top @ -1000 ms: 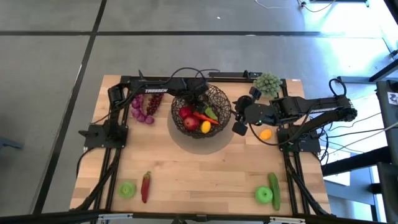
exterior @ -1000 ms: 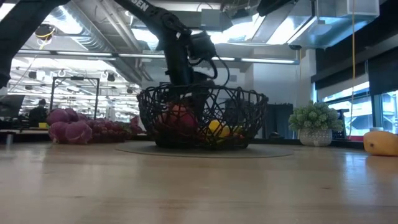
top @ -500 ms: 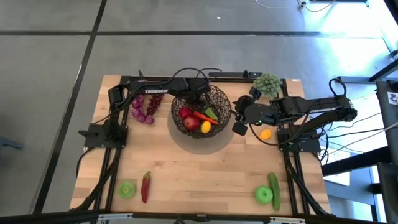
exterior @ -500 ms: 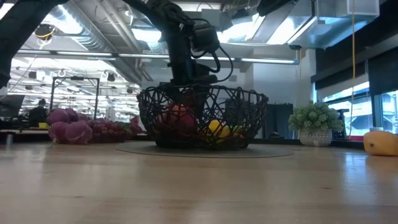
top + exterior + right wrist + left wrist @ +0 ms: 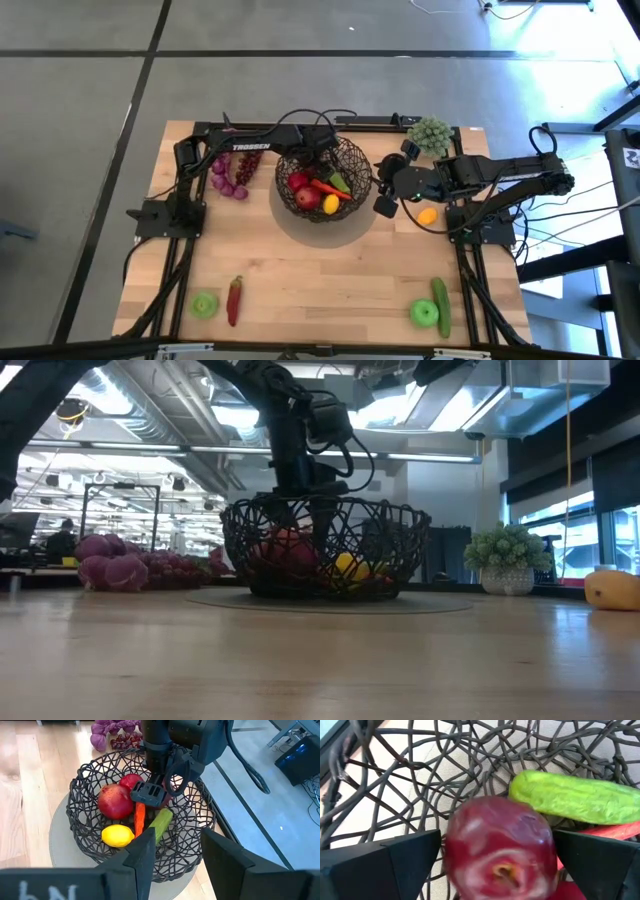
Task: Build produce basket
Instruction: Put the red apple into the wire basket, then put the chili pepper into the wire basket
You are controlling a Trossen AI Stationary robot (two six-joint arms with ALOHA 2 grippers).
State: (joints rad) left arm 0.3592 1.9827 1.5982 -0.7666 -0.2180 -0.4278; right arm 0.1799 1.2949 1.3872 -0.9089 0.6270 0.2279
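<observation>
Left gripper [image 5: 152, 793], jaws spread around a red apple [image 5: 500, 847] inside the basket [image 5: 355, 160], could snag the wire on lifting.

Counted one basket [image 5: 283, 170], two green apples [image 5: 205, 304], two cucumbers [image 5: 441, 300], one chilli [image 5: 234, 300], one carrot [image 5: 139, 819] — red apples [image 5: 115, 801], at least two.

Left gripper [image 5: 156, 790] low with fingers spread; right gripper [image 5: 385, 203] hovering, fingers apart.

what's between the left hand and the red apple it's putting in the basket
Nothing visible. The left hand sits inside the basket, fingers open on either side of the red apple, with a cucumber and a carrot lying beyond it.
</observation>
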